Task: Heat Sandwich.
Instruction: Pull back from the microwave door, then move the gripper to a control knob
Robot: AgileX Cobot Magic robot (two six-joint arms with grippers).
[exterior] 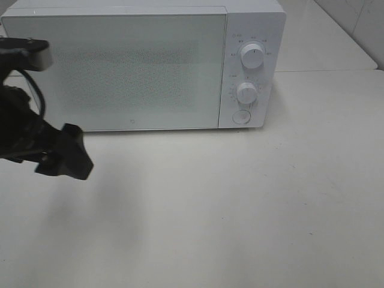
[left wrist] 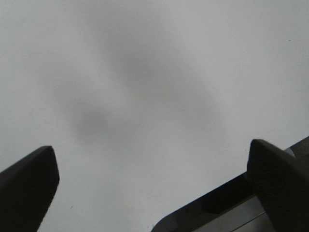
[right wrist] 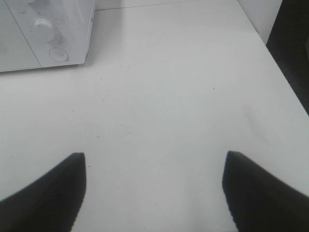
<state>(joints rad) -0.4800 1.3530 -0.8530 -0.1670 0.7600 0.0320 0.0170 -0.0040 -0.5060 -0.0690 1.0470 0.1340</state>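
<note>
Black left gripper (left wrist: 152, 154) spread wide, empty, hovering over the table (exterior: 240, 210) beside the microwave (exterior: 252, 24). Likewise right gripper (right wrist: 154, 157): fingers parted, holding nothing. Microwave door (exterior: 114, 69) shut. No sandwich in any view; possibly inside, but the frosted door hides it. Likely left: setting the dials (exterior: 252, 56).

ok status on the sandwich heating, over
Both open and empty: left gripper, right gripper. No sandwich in view; microwave door shut. Nothing seen blocking on the table.
</note>
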